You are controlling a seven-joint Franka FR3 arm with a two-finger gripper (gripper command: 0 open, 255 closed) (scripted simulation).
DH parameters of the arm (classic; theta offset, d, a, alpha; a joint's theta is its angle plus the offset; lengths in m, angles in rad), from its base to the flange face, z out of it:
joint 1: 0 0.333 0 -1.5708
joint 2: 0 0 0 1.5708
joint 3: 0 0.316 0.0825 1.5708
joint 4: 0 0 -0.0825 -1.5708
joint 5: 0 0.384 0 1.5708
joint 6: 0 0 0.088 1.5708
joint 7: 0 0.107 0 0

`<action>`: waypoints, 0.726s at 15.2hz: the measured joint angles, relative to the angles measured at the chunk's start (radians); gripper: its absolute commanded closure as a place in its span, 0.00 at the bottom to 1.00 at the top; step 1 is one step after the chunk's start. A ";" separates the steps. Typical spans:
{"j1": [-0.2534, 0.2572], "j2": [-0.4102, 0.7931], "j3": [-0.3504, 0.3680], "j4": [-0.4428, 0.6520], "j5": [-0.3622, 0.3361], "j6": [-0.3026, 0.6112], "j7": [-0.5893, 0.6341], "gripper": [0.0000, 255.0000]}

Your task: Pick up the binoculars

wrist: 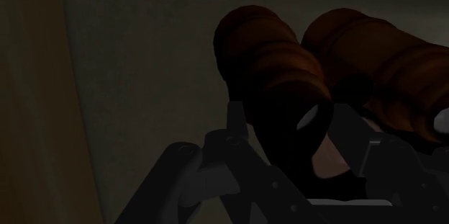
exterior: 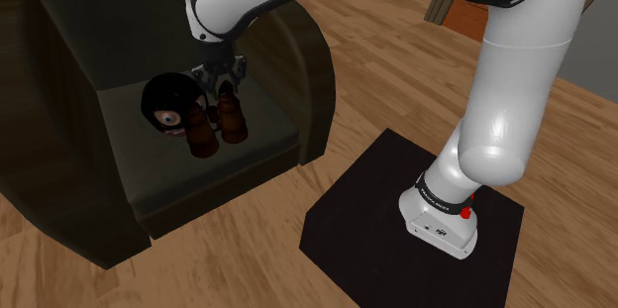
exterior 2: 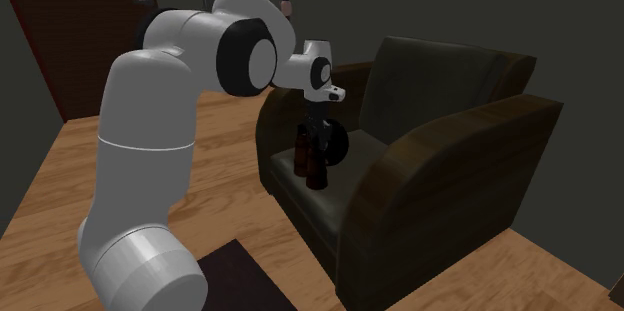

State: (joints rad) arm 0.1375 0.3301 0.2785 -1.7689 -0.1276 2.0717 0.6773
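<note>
Binoculars [exterior: 220,123] of brown colour are seen standing on end at the seat cushion [exterior: 208,185] of a dark armchair [exterior: 302,53], directly under the gripper [exterior: 220,80]. The gripper is lowered onto their upper end, but whether they are clasped or released cannot be told. A black round thing [exterior: 166,105] with one eye is placed just beside the binoculars. The armchair is set on a wooden floor [exterior: 386,68].
</note>
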 measured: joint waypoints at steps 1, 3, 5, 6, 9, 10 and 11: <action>-0.002 -0.007 0.001 0.004 0.003 -0.011 -0.003 1.00; -0.002 -0.012 0.002 0.022 0.005 -0.033 -0.005 1.00; -0.002 -0.025 0.004 0.031 0.010 -0.055 -0.007 1.00; -0.003 -0.034 0.005 0.034 0.013 -0.066 -0.008 1.00; -0.003 -0.036 0.005 0.069 0.015 -0.104 -0.013 1.00; -0.002 -0.040 0.006 0.076 0.017 -0.115 -0.013 1.00; -0.003 -0.046 0.007 0.085 0.019 -0.129 -0.015 1.00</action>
State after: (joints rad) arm 0.1349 0.2841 0.2852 -1.6837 -0.1087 1.9423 0.6627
